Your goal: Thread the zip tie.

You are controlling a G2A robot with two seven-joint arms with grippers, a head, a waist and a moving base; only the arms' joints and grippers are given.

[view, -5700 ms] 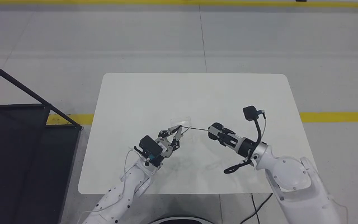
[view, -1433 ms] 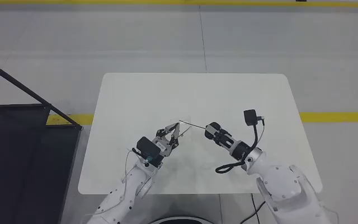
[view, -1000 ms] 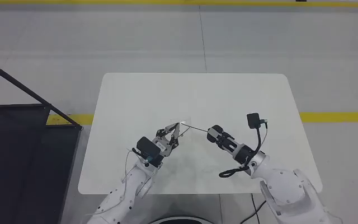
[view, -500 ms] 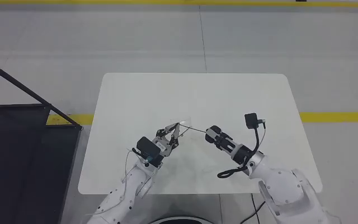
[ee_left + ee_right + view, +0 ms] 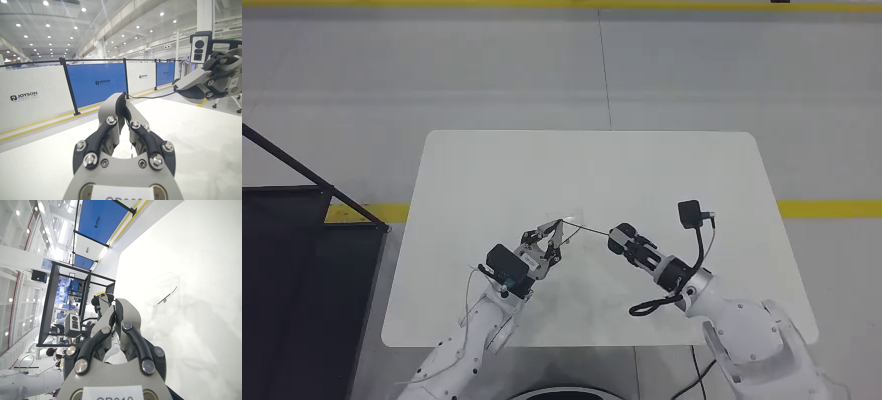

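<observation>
Threading underway: left hand (image 5: 556, 231), right hand (image 5: 613, 235) at its 3 o'clock, both clenched on zip tie (image 5: 586, 229); next needs fine tip-to-head alignment.

Logos on partition panels (image 5: 88, 75), left hand (image 5: 124, 97) label

Left hand (image 5: 556, 229) and right hand (image 5: 614, 236), both clamped, point tip-to-tip.

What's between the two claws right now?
A thin black zip tie spans from the left claw to the right claw, above the white table, clearest in the left wrist view.
</observation>
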